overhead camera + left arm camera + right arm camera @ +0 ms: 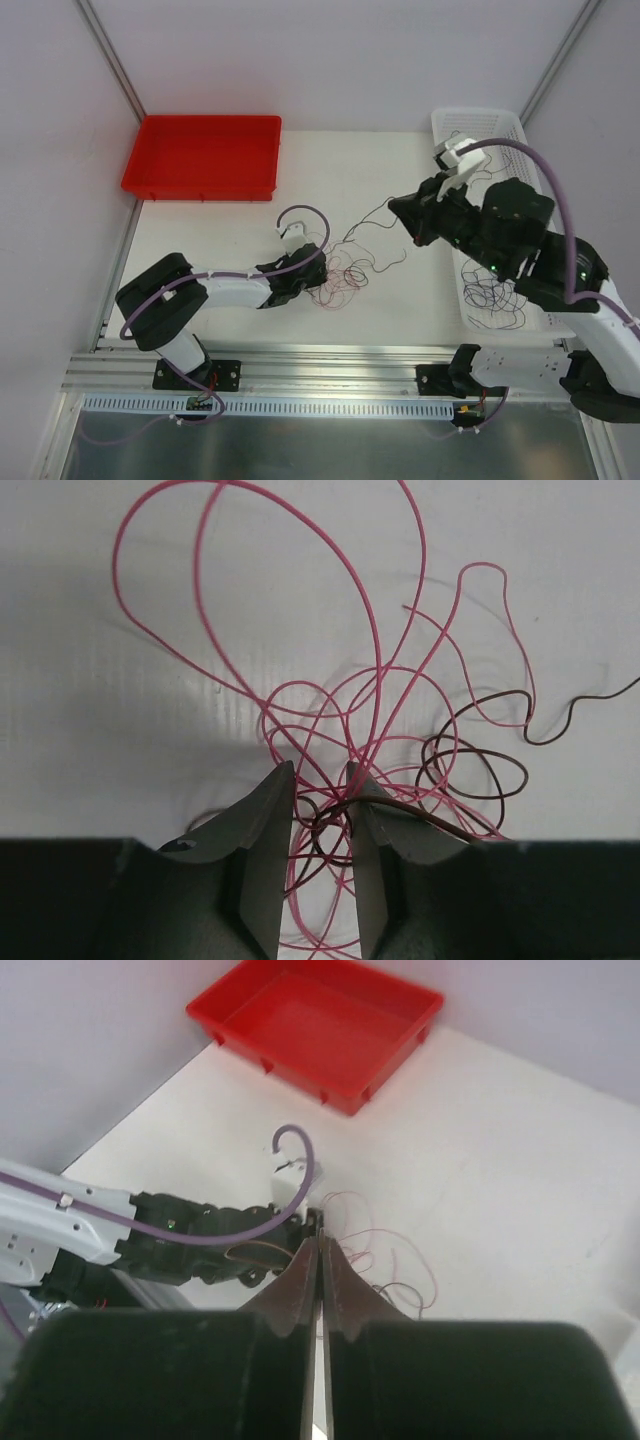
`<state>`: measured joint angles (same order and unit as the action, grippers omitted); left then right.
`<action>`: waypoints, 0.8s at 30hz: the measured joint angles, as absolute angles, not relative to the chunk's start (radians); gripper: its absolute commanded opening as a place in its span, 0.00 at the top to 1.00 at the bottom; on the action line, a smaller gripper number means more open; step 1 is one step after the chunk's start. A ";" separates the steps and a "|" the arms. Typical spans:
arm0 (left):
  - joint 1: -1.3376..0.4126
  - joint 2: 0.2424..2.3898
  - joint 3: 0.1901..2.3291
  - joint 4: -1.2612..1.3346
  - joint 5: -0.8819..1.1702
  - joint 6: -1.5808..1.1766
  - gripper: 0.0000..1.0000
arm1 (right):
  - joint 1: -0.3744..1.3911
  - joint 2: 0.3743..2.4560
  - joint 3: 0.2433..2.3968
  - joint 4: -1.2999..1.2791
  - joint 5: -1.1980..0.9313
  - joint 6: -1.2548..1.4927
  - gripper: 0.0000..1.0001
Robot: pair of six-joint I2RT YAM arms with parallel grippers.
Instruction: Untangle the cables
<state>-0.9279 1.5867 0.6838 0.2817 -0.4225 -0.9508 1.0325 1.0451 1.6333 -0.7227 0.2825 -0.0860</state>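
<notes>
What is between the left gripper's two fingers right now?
Pink and dark cables pass through the gap between the fingers of the left gripper. The left wrist view shows this.

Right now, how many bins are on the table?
2: a red tray at the far left corner, and a white basket along the right edge, partly hidden by the right arm, with cables in it.
</notes>
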 measured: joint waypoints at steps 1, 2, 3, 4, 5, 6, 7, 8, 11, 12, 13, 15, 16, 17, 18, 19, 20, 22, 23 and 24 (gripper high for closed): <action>-0.928 1.592 0.684 0.274 -0.425 -0.958 0.73 | 1.032 1.034 1.656 -0.731 0.306 -0.097 0.99; -0.925 1.596 0.684 0.267 -0.426 -0.966 0.73 | 1.032 1.024 1.671 -0.733 0.324 -0.107 0.99; -0.920 1.600 0.684 0.261 -0.426 -0.974 0.73 | 1.032 1.010 1.685 -0.733 0.348 -0.118 0.99; -0.914 1.603 0.683 0.253 -0.425 -0.983 0.74 | 1.032 0.994 1.694 -0.733 0.374 -0.130 0.99; -0.905 1.604 0.683 0.247 -0.424 -0.991 0.74 | 1.032 0.976 1.700 -0.734 0.397 -0.140 0.99; -0.894 1.604 0.683 0.244 -0.424 -1.001 0.73 | 1.032 0.958 1.701 -0.734 0.422 -0.150 0.99; -0.883 1.604 0.682 0.242 -0.424 -1.010 0.73 | 1.032 0.941 1.702 -0.731 0.449 -0.162 0.99; -0.870 1.604 0.677 0.241 -0.423 -1.018 0.74 | 1.032 0.926 1.702 -0.729 0.474 -0.173 0.99; -0.838 1.598 0.658 0.250 -0.421 -1.047 0.73 | 1.032 0.881 1.707 -0.723 0.547 -0.206 0.99; -0.828 1.592 0.651 0.252 -0.420 -1.058 0.73 | 1.032 0.873 1.710 -0.719 0.566 -0.215 0.99; -0.820 1.585 0.643 0.254 -0.419 -1.063 0.72 | 1.032 0.865 1.714 -0.711 0.591 -0.226 0.99; -0.801 1.567 0.623 0.256 -0.419 -1.075 0.70 | 1.032 0.857 1.719 -0.693 0.626 -0.242 0.99; -0.789 1.556 0.613 0.256 -0.419 -1.083 0.69 | 1.032 0.855 1.721 -0.686 0.641 -0.248 0.99; -0.780 1.546 0.605 0.254 -0.417 -1.087 0.68 | 1.032 0.854 1.721 -0.682 0.653 -0.252 0.99; -0.767 1.534 0.594 0.253 -0.416 -1.092 0.68 | 1.032 0.853 1.721 -0.678 0.666 -0.257 0.99; -0.750 1.518 0.579 0.252 -0.414 -1.098 0.68 | 1.032 0.854 1.721 -0.677 0.673 -0.260 0.99; -0.737 1.504 0.566 0.249 -0.410 -1.104 0.67 | 1.032 0.855 1.721 -0.677 0.682 -0.264 0.99; -0.708 1.465 0.537 0.236 -0.409 -1.112 0.67 | 1.032 0.858 1.718 -0.676 0.701 -0.268 0.99; -0.697 1.450 0.528 0.225 -0.410 -1.112 0.67 | 1.032 0.858 1.714 -0.675 0.712 -0.271 0.99; -0.683 1.433 0.517 0.215 -0.410 -1.113 0.66 | 1.032 0.859 1.708 -0.675 0.724 -0.272 0.99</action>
<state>-0.6834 1.4326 0.5167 0.2146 -0.4099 -1.1130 1.0321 0.8589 1.7081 -0.6746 0.7238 -0.2718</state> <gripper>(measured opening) 0.324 0.019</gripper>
